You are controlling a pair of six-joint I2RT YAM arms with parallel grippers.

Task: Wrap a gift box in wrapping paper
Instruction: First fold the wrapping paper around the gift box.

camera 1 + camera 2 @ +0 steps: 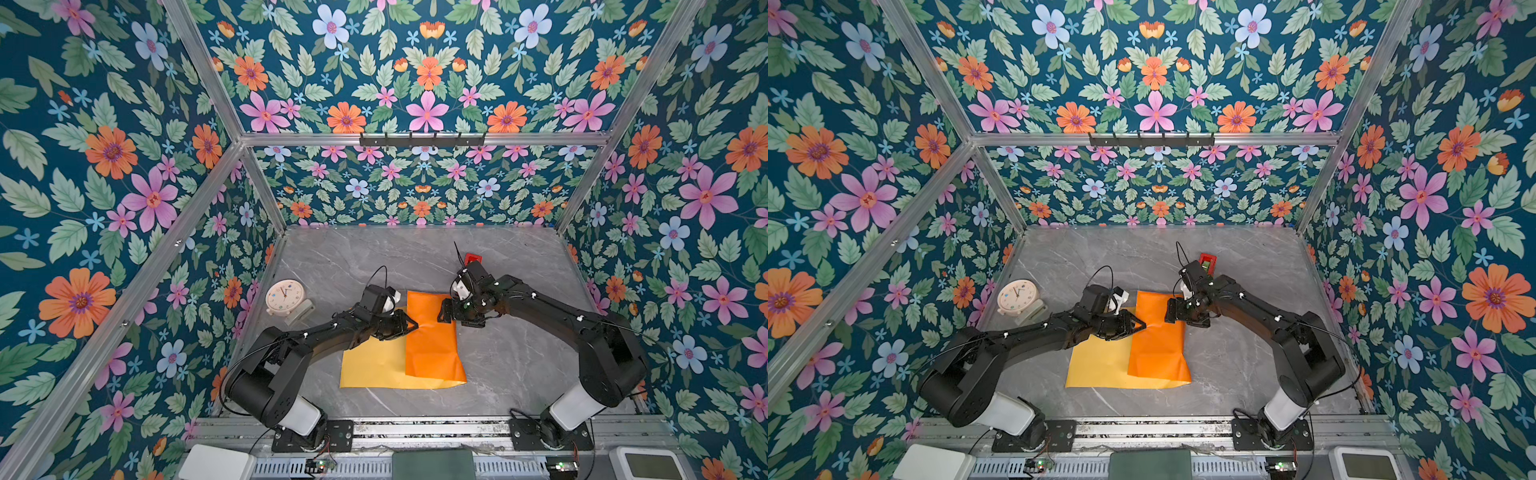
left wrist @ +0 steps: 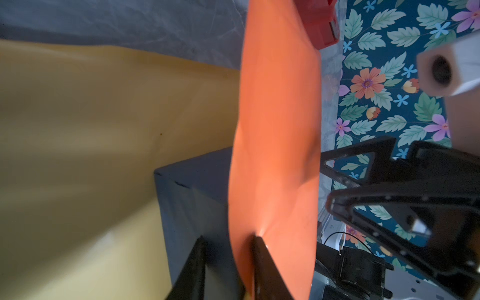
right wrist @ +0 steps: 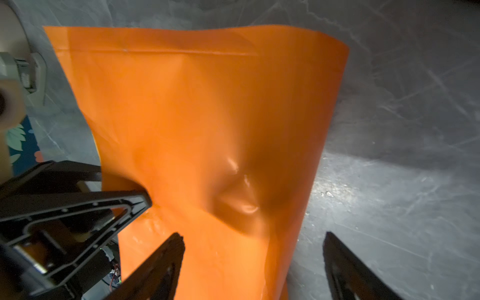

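The wrapping paper lies on the table, matte yellow side up point(image 1: 370, 365) point(image 1: 1096, 365), with a glossy orange flap point(image 1: 432, 336) point(image 1: 1156, 336) point(image 3: 207, 117) folded over the gift box. Only a dark navy side of the gift box point(image 2: 192, 192) shows, in the left wrist view. My left gripper point(image 1: 414, 326) point(image 2: 228, 239) is at the flap's left edge, jaws narrow but apart. One finger point(image 2: 259, 249) dents the orange paper and the other stands off beside the box. My right gripper point(image 1: 444, 311) point(image 3: 253, 244) hovers wide open over the flap's right edge, holding nothing.
A red tape dispenser point(image 1: 473, 257) point(image 1: 1207, 261) stands just behind the right wrist. A cream clock point(image 1: 284, 297) point(image 1: 1017, 297) sits at the left of the grey marble table point(image 1: 519, 365). Flowered walls enclose three sides.
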